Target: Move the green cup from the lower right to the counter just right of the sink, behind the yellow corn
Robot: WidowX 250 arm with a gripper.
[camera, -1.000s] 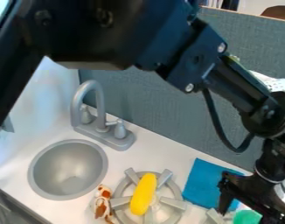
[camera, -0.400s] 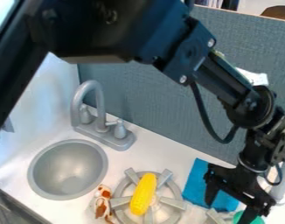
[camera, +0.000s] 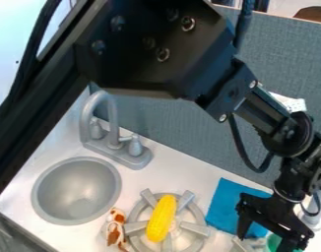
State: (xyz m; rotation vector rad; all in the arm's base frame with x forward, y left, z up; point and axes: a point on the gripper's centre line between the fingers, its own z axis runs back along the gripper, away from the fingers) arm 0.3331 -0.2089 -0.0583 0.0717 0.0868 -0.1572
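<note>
At the lower right of the camera view, the gripper (camera: 264, 241) hangs with its two fingers spread apart. Partly behind its right finger is a green round thing (camera: 273, 241), cut off by the bottom edge; whether they touch, I cannot tell. The blue cloth (camera: 225, 205) lies flat just left of the gripper and partly behind it. Farther left, a yellow corn cob (camera: 162, 218) rests across the grey stove burner (camera: 199, 229). A brown and white toy dog (camera: 114, 229) lies beside the burner's left side.
The round grey sink (camera: 76, 191) is at the left, with a grey faucet (camera: 101, 106) behind it. A grey partition (camera: 183, 133) stands along the back of the white counter (camera: 183, 170). Something pale and upright (camera: 315, 216) stands right of the gripper.
The gripper has moved left and slightly down overall, with a small shift back right since the middle frame. The upper arm has swung right and lower. Corn, dog and cloth have stayed put.
</note>
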